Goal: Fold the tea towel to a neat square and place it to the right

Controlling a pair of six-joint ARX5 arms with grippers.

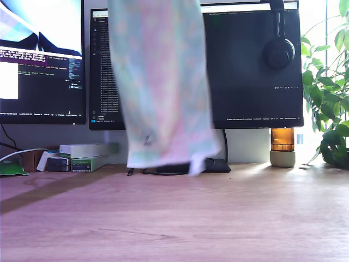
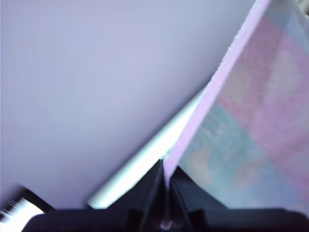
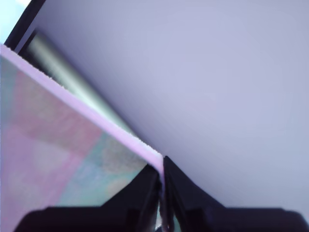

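The tea towel (image 1: 161,87) hangs in the air in front of the monitors, white with pale pink and mint patches, its lower edge just above the wooden desk. Its top runs out of the exterior view, so neither arm shows there. In the first wrist view my first gripper (image 2: 165,186) is shut on the towel's edge (image 2: 251,111). My second gripper (image 3: 161,181) is likewise shut on the tea towel's edge (image 3: 63,145) in the second wrist view. Both wrist views look across at a pale wall.
Two monitors (image 1: 256,65) stand behind the towel, with headphones (image 1: 279,49) hung on the one at the exterior view's right. Small boxes (image 1: 82,155) sit at that view's left, an amber lamp (image 1: 282,146) and a plant (image 1: 330,93) at its right. The desk (image 1: 218,218) spreads in front.
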